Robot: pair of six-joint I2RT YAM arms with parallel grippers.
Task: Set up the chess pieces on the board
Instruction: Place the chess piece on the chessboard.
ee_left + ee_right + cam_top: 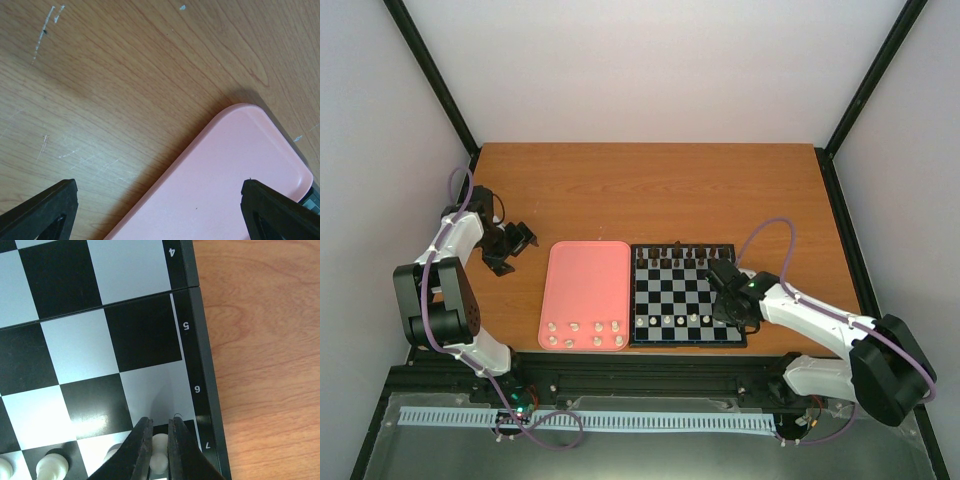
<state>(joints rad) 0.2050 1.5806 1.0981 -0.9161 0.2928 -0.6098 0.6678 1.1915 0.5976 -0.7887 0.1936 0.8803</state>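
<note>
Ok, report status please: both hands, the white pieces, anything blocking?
Right hand shut on one small cream-white chess piece at edge of black-and-grey square chessboard. Left hand open, empty, above table left of pink rectangular tray. Several white pieces on tray. Nothing blocking.

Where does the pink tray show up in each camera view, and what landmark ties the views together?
Top external: the pink tray lies left of centre, right beside the left edge of the board.
Left wrist: the tray fills the lower right, two rounded corners showing.
Right wrist: not in it.
Shared landmark: the wooden table, visible in all three views.
</note>
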